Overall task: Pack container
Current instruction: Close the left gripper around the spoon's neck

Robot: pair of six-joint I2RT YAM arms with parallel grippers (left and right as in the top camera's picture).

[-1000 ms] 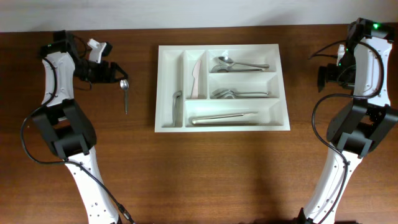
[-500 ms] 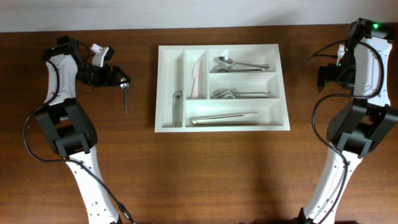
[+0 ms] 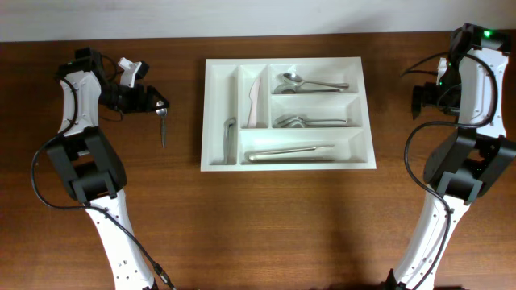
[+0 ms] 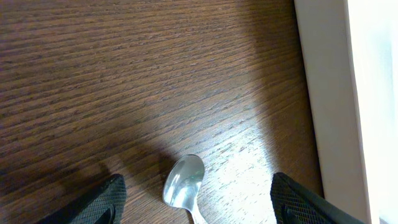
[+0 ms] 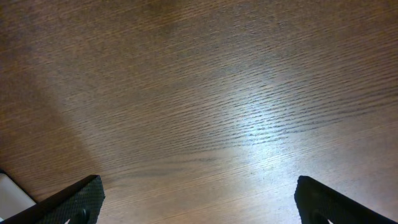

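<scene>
Left of container [image 3: 208,113], left tool [image 3: 158,102] closer over spoon [image 3: 163,129], jaws apart

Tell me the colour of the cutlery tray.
White. The container shows best in the overhead view.

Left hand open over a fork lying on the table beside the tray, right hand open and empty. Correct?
Not a fork. The left wrist view shows a rounded bowl, so it is a spoon. The rest holds: the left hand is open over it, it lies on the table beside the tray, and the right hand is open and empty.
</scene>
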